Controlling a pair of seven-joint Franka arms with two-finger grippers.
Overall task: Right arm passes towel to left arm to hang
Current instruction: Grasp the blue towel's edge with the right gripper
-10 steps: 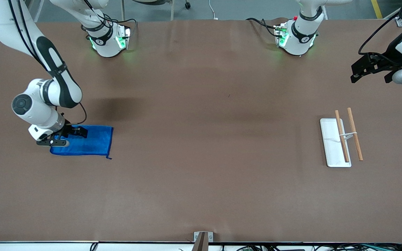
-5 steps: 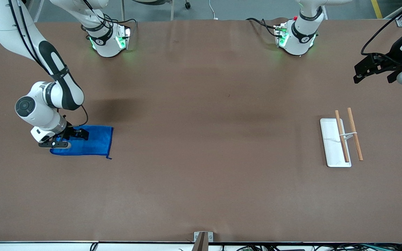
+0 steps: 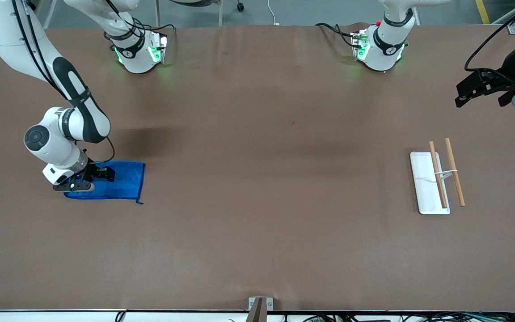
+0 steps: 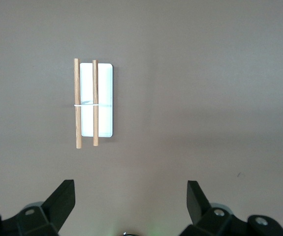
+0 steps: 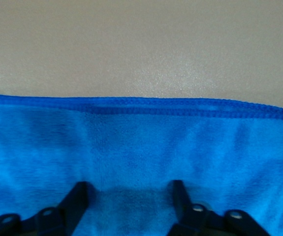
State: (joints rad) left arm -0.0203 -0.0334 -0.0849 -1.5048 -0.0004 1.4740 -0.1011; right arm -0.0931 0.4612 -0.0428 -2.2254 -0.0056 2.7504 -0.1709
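From the front, the towel [image 3: 114,181] lies flat at the right arm's end of the table [image 3: 257,179]; the right gripper [image 3: 88,178] sits on it. The left gripper [image 3: 481,91] waits, high over the table's edge at its own end.

The left wrist view shows its fingers [image 4: 62,199] wide apart, holding nothing, over a white towel rack with two wooden bars.

The right wrist view shows open fingers [image 5: 79,194] pressing into the towel [image 5: 141,147].

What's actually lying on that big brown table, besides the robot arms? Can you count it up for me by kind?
Blue towel: 1, flat on the table under the right gripper
White towel rack: 1, with two wooden bars side by side above its base
Total: 2 things
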